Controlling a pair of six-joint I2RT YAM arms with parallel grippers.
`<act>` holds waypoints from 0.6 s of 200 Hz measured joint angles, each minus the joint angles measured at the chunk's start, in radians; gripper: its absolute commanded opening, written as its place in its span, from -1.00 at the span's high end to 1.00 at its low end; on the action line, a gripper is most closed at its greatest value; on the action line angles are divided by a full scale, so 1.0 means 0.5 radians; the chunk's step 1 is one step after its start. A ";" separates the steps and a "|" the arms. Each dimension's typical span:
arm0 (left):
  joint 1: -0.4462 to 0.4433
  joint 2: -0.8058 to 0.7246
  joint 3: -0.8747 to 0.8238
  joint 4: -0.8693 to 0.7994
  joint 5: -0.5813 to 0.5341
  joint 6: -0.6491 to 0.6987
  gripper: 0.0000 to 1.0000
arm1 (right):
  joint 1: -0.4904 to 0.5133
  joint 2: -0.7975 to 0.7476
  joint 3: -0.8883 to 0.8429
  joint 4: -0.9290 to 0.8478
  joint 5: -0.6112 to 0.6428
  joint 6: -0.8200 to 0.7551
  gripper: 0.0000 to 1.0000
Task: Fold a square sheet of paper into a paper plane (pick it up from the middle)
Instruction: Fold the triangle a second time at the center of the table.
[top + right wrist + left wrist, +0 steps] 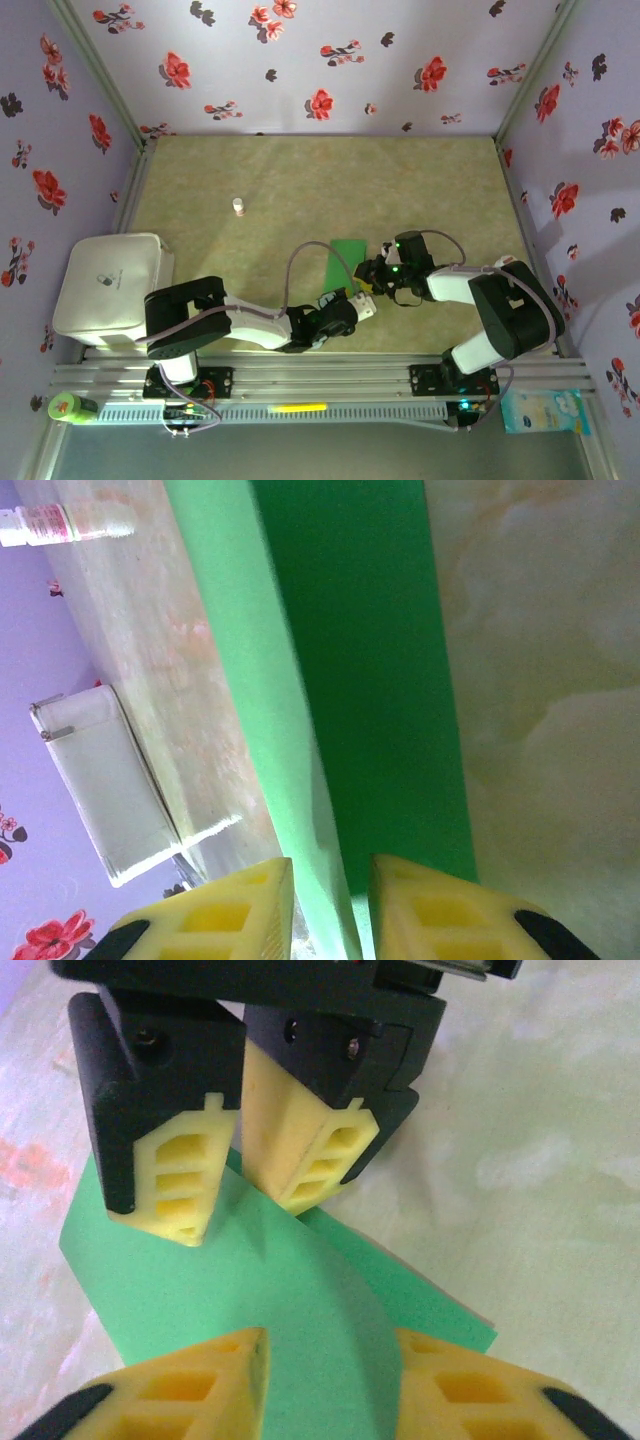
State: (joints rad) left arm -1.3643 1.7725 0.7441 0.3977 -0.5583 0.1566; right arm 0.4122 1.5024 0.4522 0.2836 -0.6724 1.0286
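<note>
Left fingers [235, 1385] and right fingers [262, 915] straddle green paper [300, 1290] over beige table [300, 170], floral walls [300, 60].

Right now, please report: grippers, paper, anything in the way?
Right gripper astride green paper at raised fold. Left gripper astride that fold, grip unclear. No plane shape yet. Bottle, white box well clear.

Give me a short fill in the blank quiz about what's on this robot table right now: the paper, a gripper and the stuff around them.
1. The sheet of paper is ___ in colour.
2. In the right wrist view, its raised fold runs between the right gripper's two ___ fingertips.
3. The small white bottle stands on the ___ arm's half of the table.
4. The walls are printed with ___.
Missing words: green; yellow; left; flowers.
</note>
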 measured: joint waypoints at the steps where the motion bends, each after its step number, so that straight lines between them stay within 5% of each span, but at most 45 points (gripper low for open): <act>1: 0.000 0.000 0.000 -0.001 0.001 0.001 0.45 | 0.000 0.000 0.000 -0.001 0.001 -0.001 0.50; 79: 0.000 -0.002 -0.002 -0.014 0.001 -0.049 0.96 | 0.000 -0.003 0.022 -0.055 0.031 -0.014 0.51; 120: 0.034 -0.025 0.040 -0.198 0.124 -0.211 1.00 | 0.000 -0.101 0.031 -0.194 0.139 -0.067 0.22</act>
State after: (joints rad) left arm -1.3476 1.7599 0.7643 0.2989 -0.4961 0.0513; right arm 0.4122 1.4517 0.4679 0.1867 -0.6029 0.9951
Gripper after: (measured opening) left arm 0.044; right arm 0.360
